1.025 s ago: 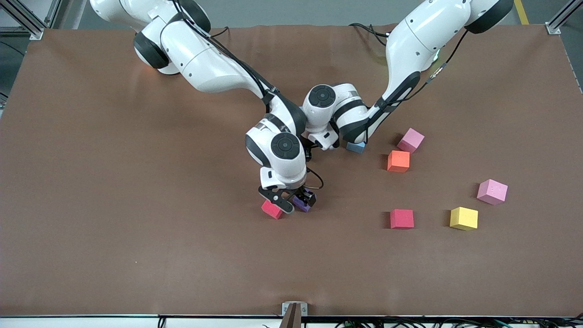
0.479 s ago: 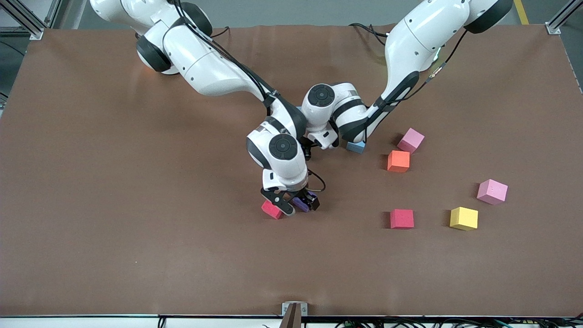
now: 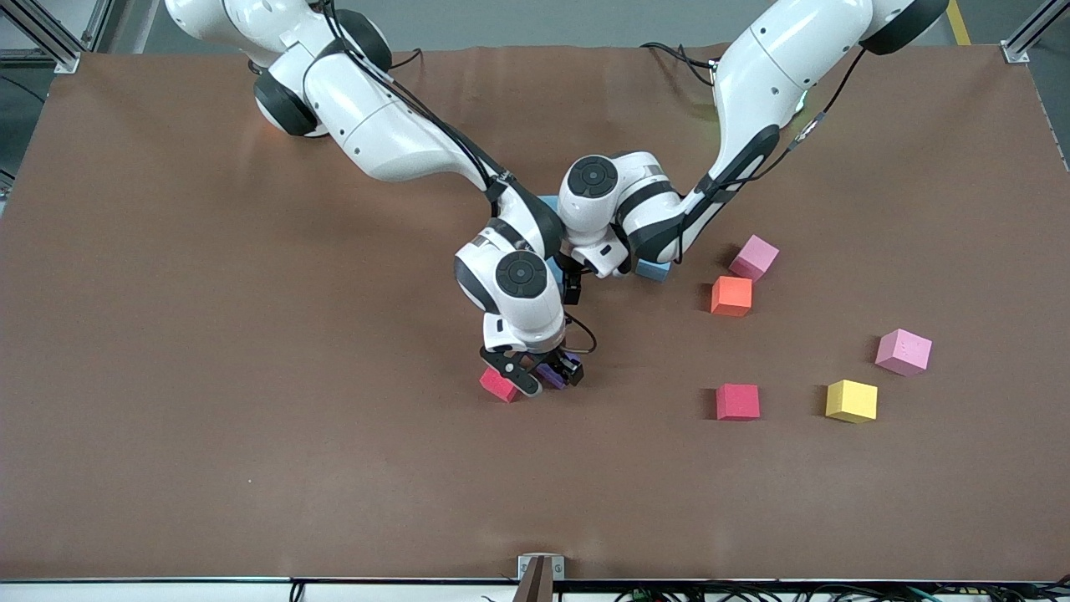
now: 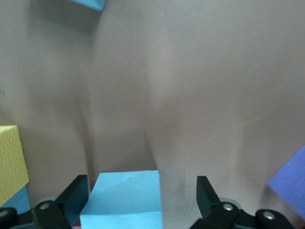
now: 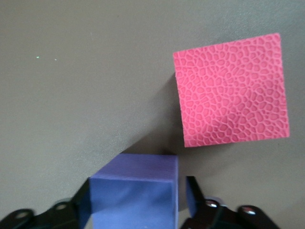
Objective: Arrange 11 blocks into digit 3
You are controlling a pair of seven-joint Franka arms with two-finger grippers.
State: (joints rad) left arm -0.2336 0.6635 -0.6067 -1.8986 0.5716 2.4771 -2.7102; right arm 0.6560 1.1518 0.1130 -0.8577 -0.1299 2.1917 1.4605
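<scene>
The right hand (image 3: 545, 374) is closing around the purple block (image 5: 134, 195) beside a red block (image 3: 499, 385), the left hand (image 4: 143, 202) is spreading wide around a blue block (image 4: 125, 199), risking nudging neighbours.

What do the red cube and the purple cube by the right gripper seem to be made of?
Red cube: probably foam. Its matte top carries a fine cell-like crackle pattern with no gloss.
Purple cube: likely the same foam. It has flat, dull faces, soft edges and no reflections. It sits between the right gripper's fingers, which stand on either side of it; its texture is less clear here.
</scene>
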